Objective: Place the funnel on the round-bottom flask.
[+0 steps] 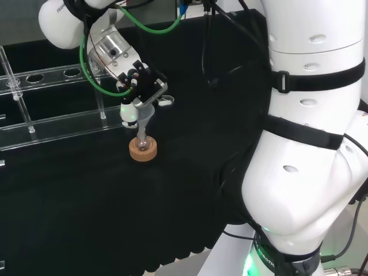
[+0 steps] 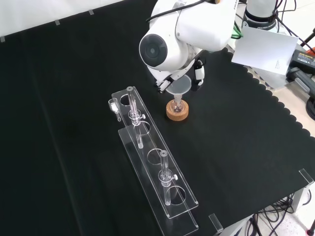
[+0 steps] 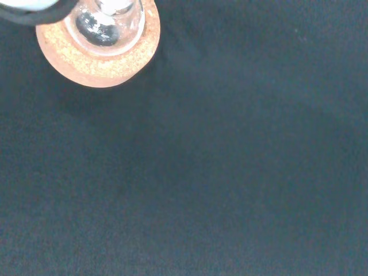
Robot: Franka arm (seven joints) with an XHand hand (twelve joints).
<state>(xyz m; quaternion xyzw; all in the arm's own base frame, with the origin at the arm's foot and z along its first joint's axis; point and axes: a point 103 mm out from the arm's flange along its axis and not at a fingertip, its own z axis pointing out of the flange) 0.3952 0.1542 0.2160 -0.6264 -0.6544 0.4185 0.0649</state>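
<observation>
Funnel (image 1: 144,119) is hanging just under the hand (image 1: 138,80), its stem pointing down into the neck of the flask (image 1: 142,142), which is sitting in a cork ring (image 1: 142,151) directly below the hand on the tabletop (image 1: 86,201). In the head view the fingers are curling round the funnel's rim and pinching it. In the front view the funnel's wide mouth (image 2: 178,86) is showing just below the arm's big link, above the flask (image 2: 177,104) and ring (image 2: 177,112); whether the funnel is already resting on the neck I cannot tell. The wrist view is looking down on the ring (image 3: 98,63) with the flask's glass bulb (image 3: 103,26) inside it.

To finish well, I judge the hand should be keeping the stem upright and centred, lowering gently until the cone is seating on the neck, then opening without nudging the funnel sideways. A clear rack (image 2: 152,162) is standing off to one side of the hand, apart from the ring.
</observation>
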